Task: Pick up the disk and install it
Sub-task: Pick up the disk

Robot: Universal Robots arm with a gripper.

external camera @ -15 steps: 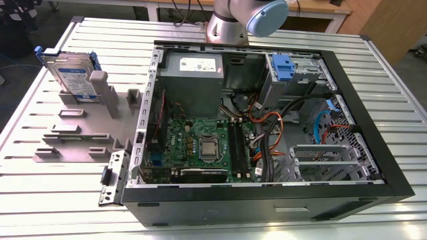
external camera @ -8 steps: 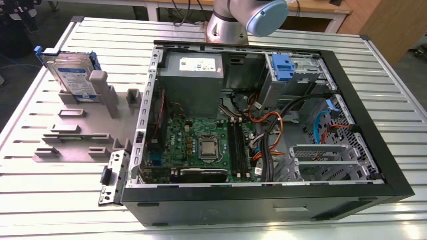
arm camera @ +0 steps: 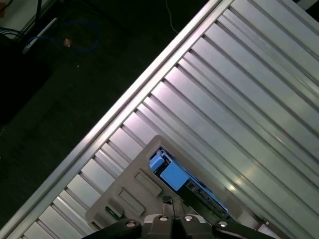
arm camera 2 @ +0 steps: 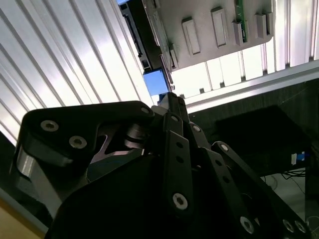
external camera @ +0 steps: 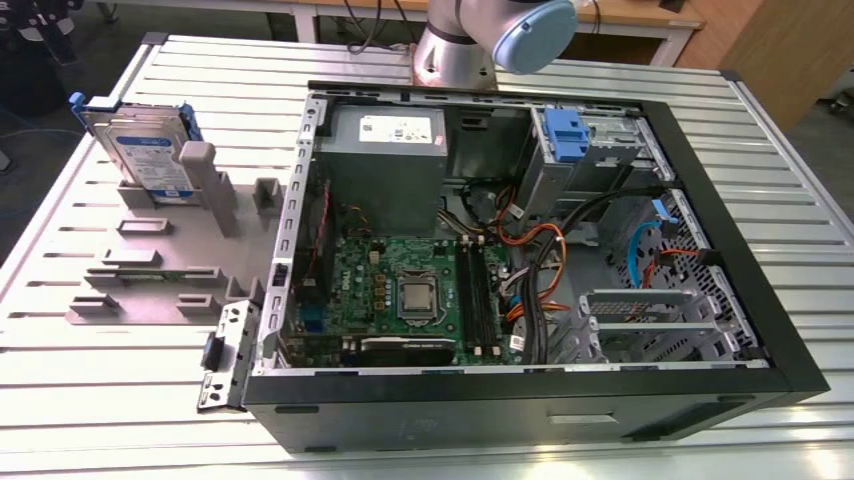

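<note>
The disk (external camera: 144,150) stands on edge in a grey holder (external camera: 160,270) on the table, at the exterior view's left. It is silver with a white-and-blue label and a bright blue carrier. In the first wrist view the disk (arm camera: 172,175) shows from above as a blue strip in the holder, with my gripper (arm camera: 171,201) high over it. My fingers (arm camera 2: 174,129) run together to the tip, and the gripper (arm camera 2: 172,97) is shut on nothing. The disk's blue end (arm camera 2: 155,82) lies just past that tip.
An open computer case (external camera: 747,290) fills the middle and the exterior view's right. Inside are a silver cage with a blue latch (external camera: 567,135), a grey box with a white sticker (external camera: 387,150) and a motherboard (external camera: 414,290). The ribbed table's edge (arm camera: 124,107) runs near the holder.
</note>
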